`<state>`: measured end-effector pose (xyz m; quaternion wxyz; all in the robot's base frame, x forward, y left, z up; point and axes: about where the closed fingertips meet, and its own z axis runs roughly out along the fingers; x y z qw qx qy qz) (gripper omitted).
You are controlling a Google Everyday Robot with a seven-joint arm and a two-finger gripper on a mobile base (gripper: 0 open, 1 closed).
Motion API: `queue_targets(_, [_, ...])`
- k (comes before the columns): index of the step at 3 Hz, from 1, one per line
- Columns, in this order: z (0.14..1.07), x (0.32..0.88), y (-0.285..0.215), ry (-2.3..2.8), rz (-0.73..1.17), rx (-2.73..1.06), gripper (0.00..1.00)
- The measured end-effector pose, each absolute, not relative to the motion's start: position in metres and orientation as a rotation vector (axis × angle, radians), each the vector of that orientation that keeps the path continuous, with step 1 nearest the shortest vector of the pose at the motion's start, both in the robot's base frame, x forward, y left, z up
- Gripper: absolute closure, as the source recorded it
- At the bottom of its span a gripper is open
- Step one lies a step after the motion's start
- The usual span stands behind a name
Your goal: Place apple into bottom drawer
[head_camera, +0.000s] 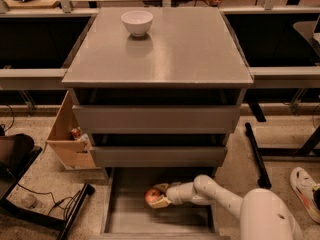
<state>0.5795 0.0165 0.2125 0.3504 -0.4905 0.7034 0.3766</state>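
The apple [151, 196], small, red with yellowish patches, is inside the open bottom drawer [135, 221], near its back middle, just above or on the flat grey floor. My gripper [159, 195] reaches into the drawer from the right on a white arm, and its pale fingers [161, 202] sit on both sides of the apple, shut on it. The two upper grey drawers [156, 119] are closed above.
A white bowl [137, 22] stands at the back left of the cabinet top [165, 49]. A wooden box [67, 134] with items sits on the floor left of the cabinet. Cables and a dark frame [47, 211] lie at lower left.
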Motion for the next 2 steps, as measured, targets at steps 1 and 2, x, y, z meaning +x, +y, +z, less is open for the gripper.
queue_targets(1, [0.178, 0.581, 0.024, 1.770, 1.006, -1.336, 1.00])
queue_targets(2, [0.158, 0.582, 0.029, 1.753, 1.010, -1.382, 1.00])
